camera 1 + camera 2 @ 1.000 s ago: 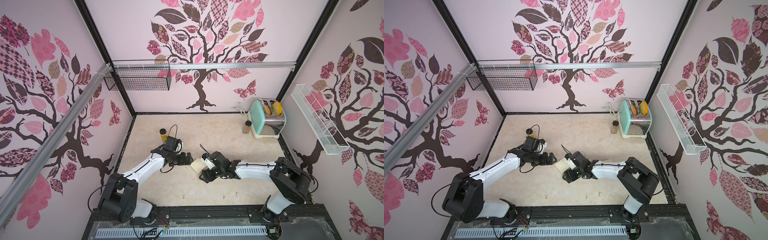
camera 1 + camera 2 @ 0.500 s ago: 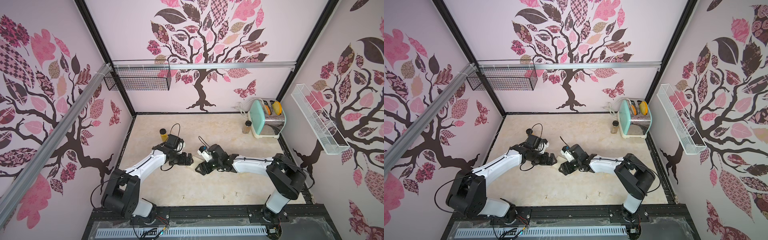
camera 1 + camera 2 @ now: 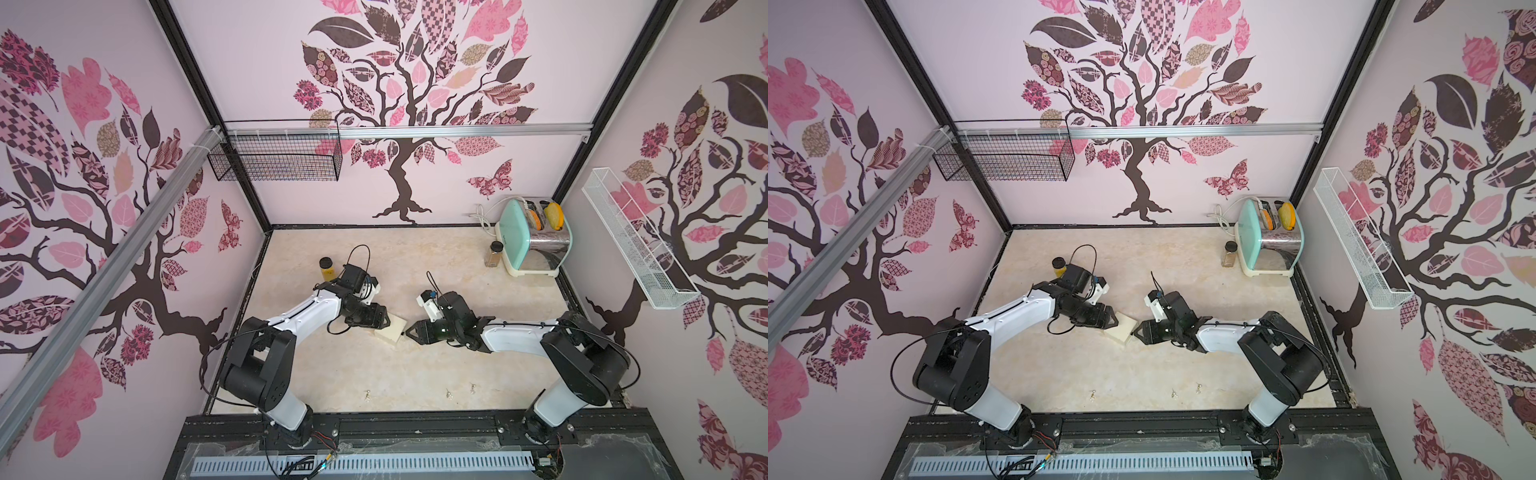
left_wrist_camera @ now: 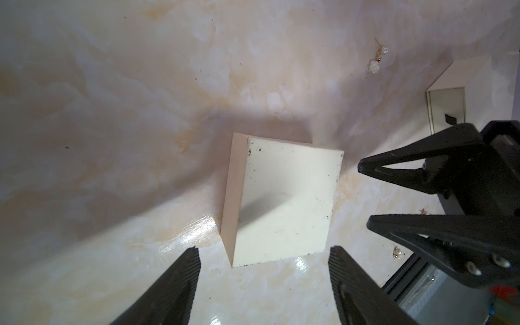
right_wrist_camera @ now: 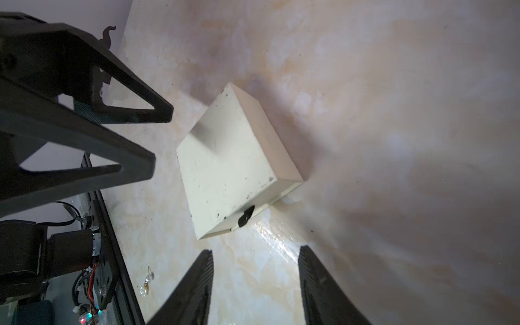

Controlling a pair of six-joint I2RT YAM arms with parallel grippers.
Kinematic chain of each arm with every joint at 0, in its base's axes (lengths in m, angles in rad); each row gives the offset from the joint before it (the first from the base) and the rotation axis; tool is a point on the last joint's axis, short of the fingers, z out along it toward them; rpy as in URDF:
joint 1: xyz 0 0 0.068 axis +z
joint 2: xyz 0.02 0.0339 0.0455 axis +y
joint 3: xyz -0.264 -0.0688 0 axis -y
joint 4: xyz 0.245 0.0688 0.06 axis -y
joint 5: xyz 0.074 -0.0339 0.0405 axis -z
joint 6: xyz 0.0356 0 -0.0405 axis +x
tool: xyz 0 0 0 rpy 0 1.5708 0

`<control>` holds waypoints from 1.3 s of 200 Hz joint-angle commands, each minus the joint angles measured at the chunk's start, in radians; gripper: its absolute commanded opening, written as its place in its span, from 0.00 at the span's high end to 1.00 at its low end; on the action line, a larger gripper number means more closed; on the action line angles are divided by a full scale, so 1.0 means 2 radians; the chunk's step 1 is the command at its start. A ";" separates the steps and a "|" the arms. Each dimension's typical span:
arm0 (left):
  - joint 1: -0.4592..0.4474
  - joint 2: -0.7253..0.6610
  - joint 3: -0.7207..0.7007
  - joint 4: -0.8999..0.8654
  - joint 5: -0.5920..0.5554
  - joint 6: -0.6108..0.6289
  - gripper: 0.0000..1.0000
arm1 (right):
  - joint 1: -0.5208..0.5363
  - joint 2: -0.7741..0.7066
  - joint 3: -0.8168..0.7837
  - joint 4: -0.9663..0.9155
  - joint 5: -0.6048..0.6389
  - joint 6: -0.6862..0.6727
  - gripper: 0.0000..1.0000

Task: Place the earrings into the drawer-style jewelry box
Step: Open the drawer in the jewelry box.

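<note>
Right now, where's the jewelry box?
In both top views the box lies in the middle of the table, between the left tool and the right tool, whose tips point at it from either side.

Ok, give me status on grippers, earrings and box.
Left gripper, right gripper open, empty, flanking the jewelry box. Drawer looks shut. Three earrings visible on table, near front edge. Nothing blocking.

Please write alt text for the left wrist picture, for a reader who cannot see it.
A small cream jewelry box lies on the marbled table just ahead of the spread fingers of the left gripper, which do not touch it. The right gripper, also open, points at the box from one side, and tiny earrings lie scattered nearby.
</note>
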 commanded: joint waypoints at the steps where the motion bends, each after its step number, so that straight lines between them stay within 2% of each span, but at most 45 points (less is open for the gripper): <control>1: -0.002 0.008 -0.003 0.000 0.005 0.004 0.27 | -0.001 0.018 0.004 0.032 -0.020 0.018 0.54; 32: -0.002 0.023 -0.001 0.001 0.004 0.003 0.30 | -0.001 0.034 0.005 0.049 -0.031 0.029 0.60; 195: -0.002 0.044 -0.003 0.001 0.002 -0.002 0.31 | 0.002 0.084 0.024 0.077 -0.049 0.044 0.68; 260: -0.002 0.048 -0.004 -0.005 -0.016 0.000 0.31 | 0.002 0.086 0.027 0.084 -0.052 0.046 0.82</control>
